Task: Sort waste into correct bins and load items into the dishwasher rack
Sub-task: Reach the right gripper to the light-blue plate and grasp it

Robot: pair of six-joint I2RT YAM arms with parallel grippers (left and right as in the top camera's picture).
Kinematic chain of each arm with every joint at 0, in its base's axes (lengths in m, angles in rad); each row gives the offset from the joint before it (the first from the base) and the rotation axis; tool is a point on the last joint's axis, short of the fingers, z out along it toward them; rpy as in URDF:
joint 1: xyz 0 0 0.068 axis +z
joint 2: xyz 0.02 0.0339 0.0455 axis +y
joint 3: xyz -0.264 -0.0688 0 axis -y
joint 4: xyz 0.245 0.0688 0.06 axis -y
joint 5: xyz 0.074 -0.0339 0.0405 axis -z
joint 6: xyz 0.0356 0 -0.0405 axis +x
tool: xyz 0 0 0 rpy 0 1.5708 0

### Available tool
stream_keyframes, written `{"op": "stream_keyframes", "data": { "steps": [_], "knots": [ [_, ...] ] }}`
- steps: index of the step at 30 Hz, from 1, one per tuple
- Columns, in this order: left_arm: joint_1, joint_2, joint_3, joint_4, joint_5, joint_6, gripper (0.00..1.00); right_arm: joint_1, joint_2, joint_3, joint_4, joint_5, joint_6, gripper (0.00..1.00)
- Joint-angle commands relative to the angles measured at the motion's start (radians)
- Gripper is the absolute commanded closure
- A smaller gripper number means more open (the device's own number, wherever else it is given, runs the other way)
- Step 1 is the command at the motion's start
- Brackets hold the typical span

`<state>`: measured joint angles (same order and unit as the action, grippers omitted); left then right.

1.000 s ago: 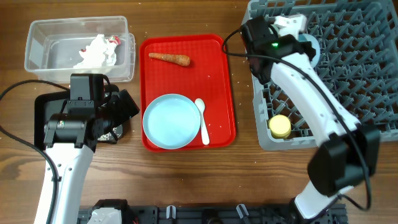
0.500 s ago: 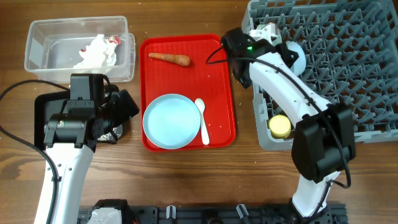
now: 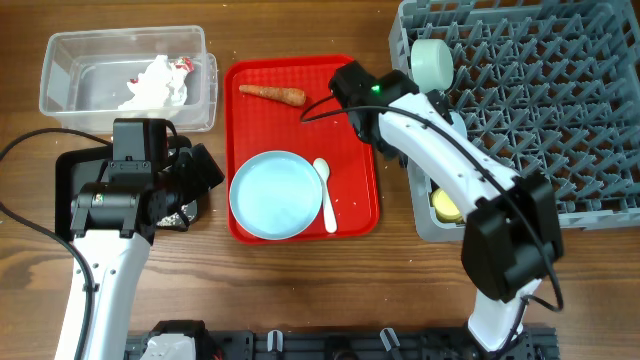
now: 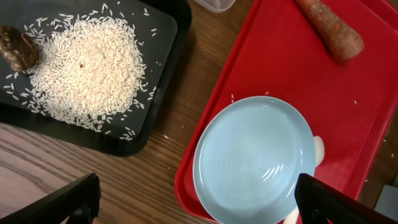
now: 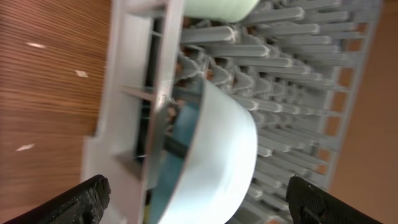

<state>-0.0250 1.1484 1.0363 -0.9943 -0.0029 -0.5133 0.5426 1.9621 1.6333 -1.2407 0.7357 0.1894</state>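
Smooth round bowl [image 5: 217, 143] tilted in pegged, seemingly plastic rack [image 3: 560, 100].

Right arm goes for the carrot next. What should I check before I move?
1. Right gripper open and empty: ok.
2. Carrot lying free on the red tray, nothing on it: ok.
3. Blue bowl firmly seated among the pegs of the rack: cannot tell.
4. Left gripper open, holding nothing: ok.
5. Black tray with the rice free for a drop: not ok, the left arm hangs over it.
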Motion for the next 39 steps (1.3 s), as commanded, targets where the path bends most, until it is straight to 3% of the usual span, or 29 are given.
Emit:
{"op": "stream_keyframes", "data": {
  "steps": [1,4,5,7,9,13,19,22,29,35,38,39],
  "knots": [
    [0.006,0.005,0.004,0.002,-0.017,0.012,0.00,0.003,-0.126,0.076,0.018,-0.228,0.019,0.06],
    [0.006,0.005,0.004,0.002,-0.017,0.012,0.00,0.002,-0.187,0.078,0.156,-0.525,0.019,0.08],
    [0.006,0.005,0.004,0.002,-0.017,0.011,0.00,0.002,-0.193,0.076,0.249,-0.776,0.025,0.15],
    [0.006,0.005,0.004,0.002,-0.017,0.011,0.00,0.004,-0.182,0.064,0.327,-0.925,0.068,0.22],
    [0.006,0.005,0.004,0.002,-0.017,0.012,0.00,0.016,-0.127,0.042,0.391,-0.940,0.103,0.22],
    [0.006,0.005,0.004,0.002,-0.017,0.012,0.00,0.058,-0.021,0.042,0.341,-0.982,0.186,0.25],
    [0.006,0.005,0.004,0.002,-0.017,0.011,0.00,0.151,0.103,0.011,0.223,-0.920,0.517,0.54],
    [0.006,0.005,0.004,0.002,-0.017,0.012,0.00,0.164,0.110,-0.061,0.245,-0.917,0.633,0.61],
    [0.006,0.005,0.004,0.002,-0.017,0.011,0.00,0.220,0.111,-0.209,0.378,-0.934,0.690,0.67],
    [0.006,0.005,0.004,0.002,-0.017,0.011,0.00,0.232,0.111,-0.239,0.424,-0.935,0.730,0.81],
    [0.006,0.005,0.004,0.002,-0.017,0.011,0.00,0.232,0.116,-0.239,0.430,-0.927,0.731,0.96],
    [0.006,0.005,0.004,0.002,-0.017,0.011,0.00,0.232,0.116,-0.239,0.438,-0.927,0.735,0.96]
  ]
}}
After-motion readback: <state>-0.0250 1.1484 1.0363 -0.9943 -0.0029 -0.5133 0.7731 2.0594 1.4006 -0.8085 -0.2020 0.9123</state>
